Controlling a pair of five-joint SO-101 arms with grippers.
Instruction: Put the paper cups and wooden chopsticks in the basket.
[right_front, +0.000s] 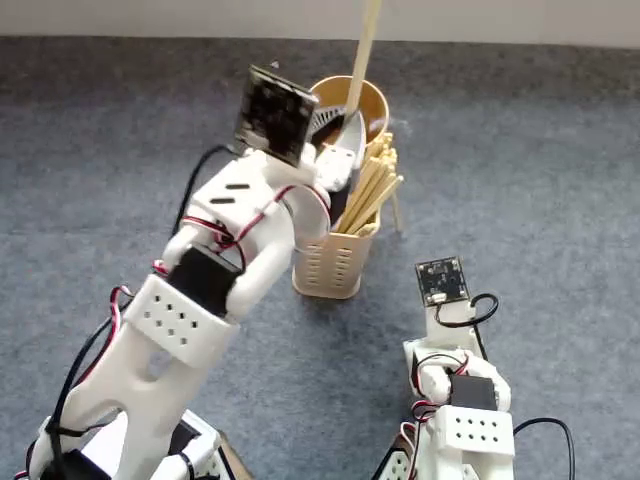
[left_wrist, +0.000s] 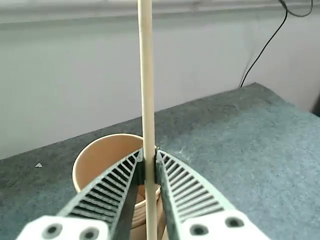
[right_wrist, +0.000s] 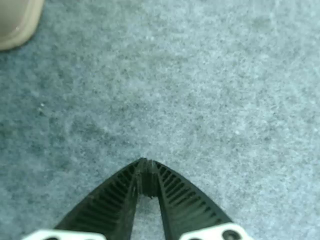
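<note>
The left gripper (left_wrist: 148, 155) has its fingers (left_wrist: 115, 185) pinching one wooden chopstick (left_wrist: 146, 75), held upright over the paper cup (left_wrist: 100, 160). The left arm (right_front: 210, 270) stretches forward and up across the tabletop (right_front: 540, 160), its wrist above the basket (right_front: 330, 265). The cup sits in the basket, beside a bundle of chopsticks (right_front: 372, 190) leaning out of it. Further right, the right arm (right_front: 455, 380) is folded back, and the right gripper (right_wrist: 146, 172) points down at bare tabletop, fingers (right_wrist: 120, 195) pressed together on nothing
</note>
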